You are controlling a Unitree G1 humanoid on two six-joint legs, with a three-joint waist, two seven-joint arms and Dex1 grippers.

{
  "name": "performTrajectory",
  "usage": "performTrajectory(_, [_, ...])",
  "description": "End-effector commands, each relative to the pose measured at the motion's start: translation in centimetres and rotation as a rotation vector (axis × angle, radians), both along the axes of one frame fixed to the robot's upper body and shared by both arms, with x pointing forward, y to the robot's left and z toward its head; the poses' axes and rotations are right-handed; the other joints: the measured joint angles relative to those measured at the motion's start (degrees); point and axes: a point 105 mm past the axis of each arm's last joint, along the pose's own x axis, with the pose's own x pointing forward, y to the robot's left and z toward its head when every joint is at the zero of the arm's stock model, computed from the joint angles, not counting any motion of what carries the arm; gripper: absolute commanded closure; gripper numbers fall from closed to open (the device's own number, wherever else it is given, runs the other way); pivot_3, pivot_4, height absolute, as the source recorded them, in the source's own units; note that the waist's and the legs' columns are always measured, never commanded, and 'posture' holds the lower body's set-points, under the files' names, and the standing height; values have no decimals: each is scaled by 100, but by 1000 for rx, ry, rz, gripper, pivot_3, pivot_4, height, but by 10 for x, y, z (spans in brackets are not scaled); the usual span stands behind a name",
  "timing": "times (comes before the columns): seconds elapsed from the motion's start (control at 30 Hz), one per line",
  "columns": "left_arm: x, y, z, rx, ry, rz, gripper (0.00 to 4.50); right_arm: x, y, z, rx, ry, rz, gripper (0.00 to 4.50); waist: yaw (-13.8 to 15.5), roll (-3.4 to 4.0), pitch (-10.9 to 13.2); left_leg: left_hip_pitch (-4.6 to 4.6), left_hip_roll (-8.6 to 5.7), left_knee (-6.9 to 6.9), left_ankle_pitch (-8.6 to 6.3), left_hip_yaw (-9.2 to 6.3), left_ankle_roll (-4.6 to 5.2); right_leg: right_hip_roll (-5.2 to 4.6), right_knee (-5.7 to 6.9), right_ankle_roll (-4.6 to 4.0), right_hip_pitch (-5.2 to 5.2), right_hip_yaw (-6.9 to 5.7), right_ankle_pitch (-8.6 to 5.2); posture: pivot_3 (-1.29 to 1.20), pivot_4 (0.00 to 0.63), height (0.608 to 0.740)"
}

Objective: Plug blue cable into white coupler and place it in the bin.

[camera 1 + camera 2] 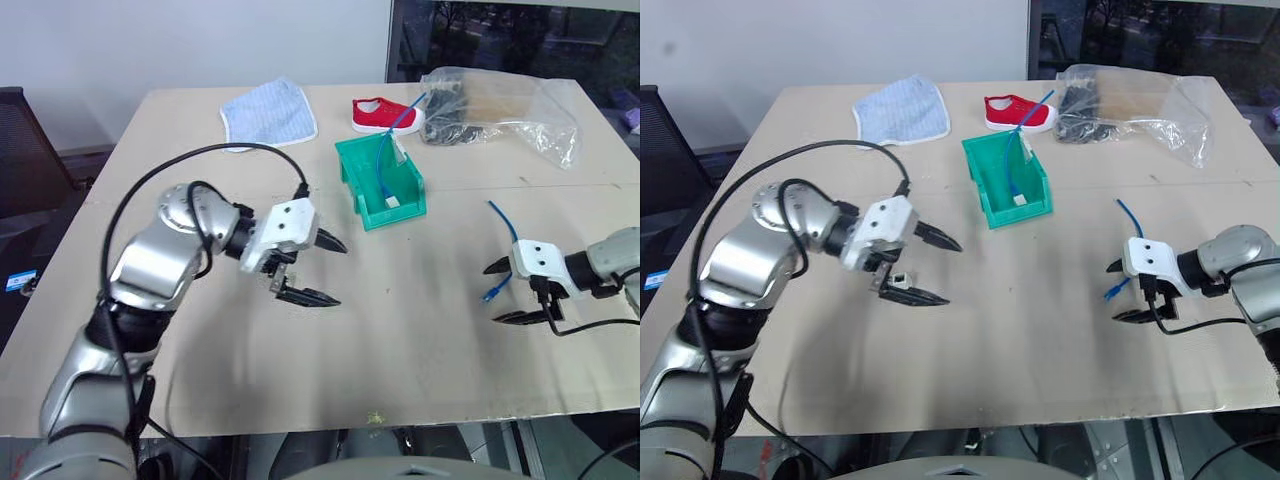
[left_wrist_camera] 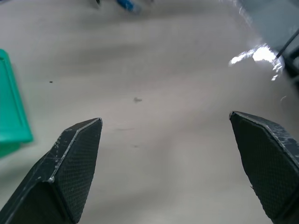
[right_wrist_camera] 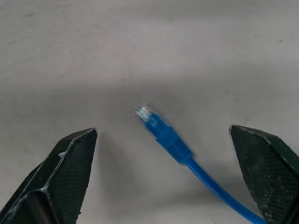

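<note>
Both claws hover wide open, holding nothing: left claw (image 1: 322,270) mid-surface, right claw (image 1: 512,291) over a blue cable (image 3: 174,143) plug. Farther back, the bin (image 1: 361,190) holds a blue cable (white coupler (image 1: 391,203) attached).

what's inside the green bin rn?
Inside the bin: a blue cable running down to a white coupler. Whether it is plugged in cannot be seen.
</note>
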Motion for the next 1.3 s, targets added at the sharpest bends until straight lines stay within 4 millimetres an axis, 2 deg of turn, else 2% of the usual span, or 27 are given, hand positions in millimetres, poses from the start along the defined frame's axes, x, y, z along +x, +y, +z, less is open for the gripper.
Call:
performTrajectory(0.03, [-10,8,12,-41,-24,78,23,5,0,-1,-7,12,11,0,0,0,0,4,0,-1,0,2,0,0,1,-2,2,3,1,0,150,740])
performTrajectory(0.1, [-16,10,13,-64,-2,108,23,6,-1,-3,-23,8,26,0,12,0,0,6,2,-1,0,2,0,1,4,-5,2,2,4,0,150,740])
performTrajectory(0.17, [-21,11,13,-79,13,122,0,10,-2,-3,-27,-6,32,546,26,0,0,6,4,0,0,4,-1,2,3,-9,3,2,9,0,150,740])
performTrajectory(0.2, [-25,11,12,-84,22,127,0,12,-2,-3,-25,-16,33,898,32,0,-1,7,4,0,0,5,-1,2,4,-9,3,3,12,0,150,740])
performTrajectory(0.4, [-29,10,15,-119,37,161,0,15,4,-5,-13,-16,70,3750,84,0,-1,10,10,-1,0,7,-2,6,3,-13,3,4,17,0,150,740])
performTrajectory(0.43, [-29,11,15,-121,38,163,0,14,7,-6,-7,-8,81,4377,81,0,-1,10,10,0,0,7,-2,6,2,-14,4,5,18,0,150,740])
performTrajectory(0.47, [-29,11,15,-121,39,165,0,13,9,-7,-3,-3,87,4450,79,-2,-2,11,10,0,0,9,-3,6,2,-15,4,7,19,0,150,740])
performTrajectory(0.6, [-27,14,12,-105,44,185,0,11,40,-5,123,-2,118,4450,50,-6,-4,16,18,-4,0,11,-4,14,2,-19,3,10,21,0,150,740])
performTrajectory(0.87, [-12,27,1,-1,19,209,0,37,110,-1,289,-45,36,4450,41,-4,-3,18,29,-14,6,13,-14,29,1,-33,-2,15,29,0,150,740])
performTrajectory(0.97, [-5,26,-1,29,-1,194,0,43,128,0,317,-70,32,4450,70,-3,-2,17,29,-15,6,12,-15,32,2,-34,-6,13,30,0,150,740])
performTrajectory(1.07, [7,22,-2,36,-32,184,0,44,130,-1,317,-78,25,3422,140,-3,-2,11,29,-14,8,9,-18,35,-1,-34,-13,7,30,0,150,740])
performTrajectory(1.2, [17,4,-9,54,-41,110,0,46,114,16,415,-124,-94,1389,170,-4,-2,4,23,-11,8,13,-17,46,-8,-34,-14,12,30,0,150,740])
performTrajectory(1.23, [19,-2,-10,61,-45,88,0,45,109,23,454,-138,-135,1011,193,-4,-2,3,23,-11,8,13,-17,45,-7,-33,-14,13,30,0,150,740])
performTrajectory(1.3, [27,-13,-15,82,-70,61,0,36,96,35,561,-171,-215,57,234,-4,-2,-2,23,-12,8,9,-17,45,-6,-33,-14,12,30,0,150,740])
